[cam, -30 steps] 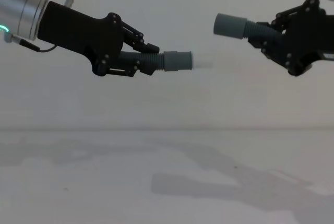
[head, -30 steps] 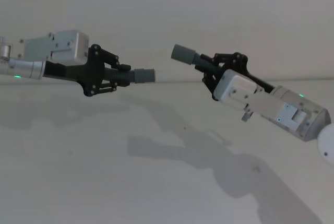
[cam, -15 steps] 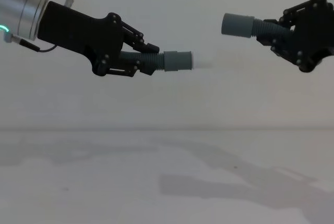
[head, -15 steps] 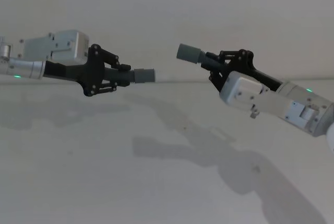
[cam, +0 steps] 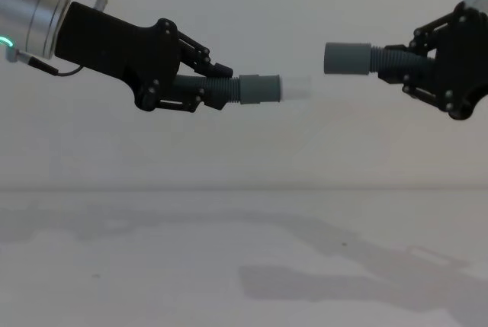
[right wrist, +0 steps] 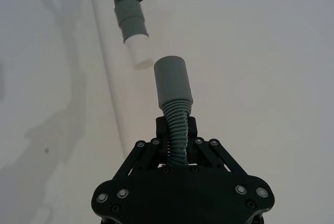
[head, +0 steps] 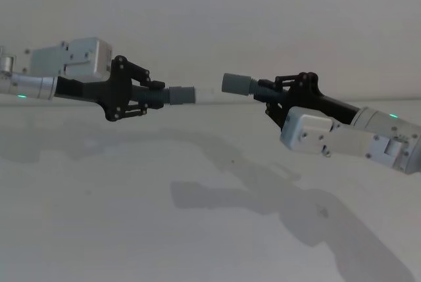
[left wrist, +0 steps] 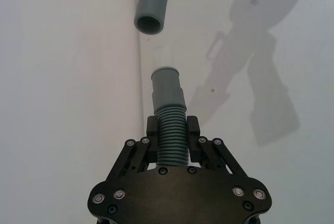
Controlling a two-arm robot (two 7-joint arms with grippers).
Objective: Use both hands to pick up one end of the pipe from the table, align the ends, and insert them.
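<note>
The left gripper (cam: 200,85) is clenched on the ribbed body of the straight hose piece (cam: 229,90), held in the air well above the table (cam: 152,266); its black fingers (left wrist: 136,153) close on the ribs from both sides, as the left wrist view shows. From this grasp the straight hose piece runs level toward the right gripper, ending in a smooth grey cuff (cam: 259,88) with a narrower white tip (cam: 296,88). The right gripper (cam: 427,75) is likewise clenched on the ribbed part of the second hose piece (cam: 385,60), also well above the table, and its fingers (right wrist: 148,156) flank the ribs in the right wrist view. This piece points back toward the white tip and ends in a wider grey cuff (cam: 347,59) whose open mouth (left wrist: 148,24) faces that tip. The two ends stand near each other but apart, with a clear gap between them; in the chest view the wider grey cuff sits slightly higher than the white tip. Behind each gripper a silver-grey arm extends outward, the left arm (head: 26,87) away from the white tip on one side, the right arm (head: 368,141) on the other. Their shadows (head: 250,193) fall on the table below the hose pieces.
</note>
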